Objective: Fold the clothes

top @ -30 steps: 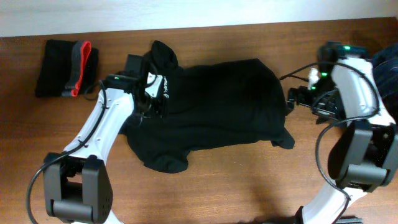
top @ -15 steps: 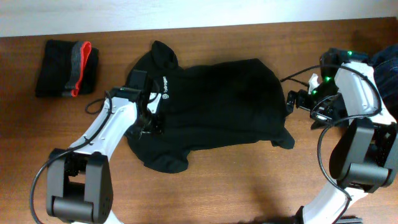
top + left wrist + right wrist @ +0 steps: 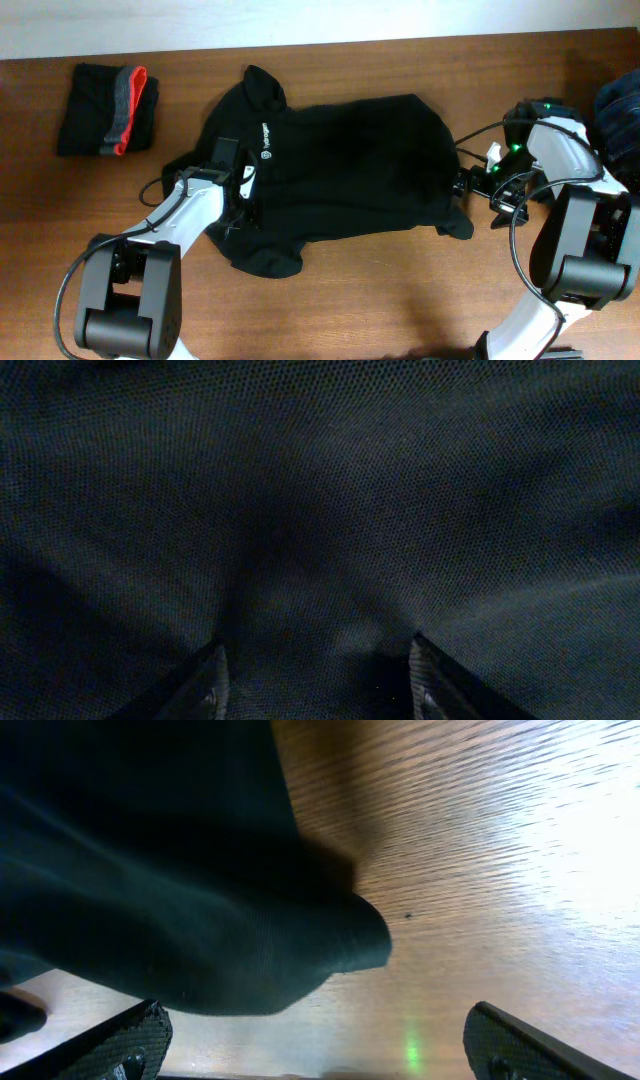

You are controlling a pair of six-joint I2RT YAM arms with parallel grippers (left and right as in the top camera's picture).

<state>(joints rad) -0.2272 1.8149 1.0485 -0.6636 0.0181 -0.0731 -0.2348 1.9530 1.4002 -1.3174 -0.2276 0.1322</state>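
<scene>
I am looking down on a brown wood-grain worktop [image 3: 380, 290], and it is running back to a pale strip [image 3: 300, 20] along its far edge. The grain is catching a bright glare in my right wrist view, with a small green glint sitting on the wood at the near side.

The black shirt [image 3: 350, 170] is lying spread over the middle of the worktop, rumpled, with its small white logo [image 3: 265, 153] facing up toward the left side. One bunched part is reaching toward the far edge and another lobe is sagging toward the near edge.

I am holding my left end effector [image 3: 240, 190] right over the shirt's left portion, just below the logo. In the left wrist view dark woven cloth is filling everything, and my two fingertips [image 3: 215, 680] are standing partway apart with flat fabric between them. They are gripping nothing, and I cannot tell whether they are touching the cloth.

My right end effector [image 3: 467, 186] is sitting at the shirt's right edge, jaws spread as wide as they go and holding nothing. Its fingers [image 3: 120, 1040] are framing a rounded flap of the shirt's edge, which is resting on bare wood.

A folded stack [image 3: 95, 110] of dark cloth with a grey-and-red band is sitting in the far left corner, well apart from the shirt. A blue garment [image 3: 620, 110] is showing at the right edge, behind my right arm.
</scene>
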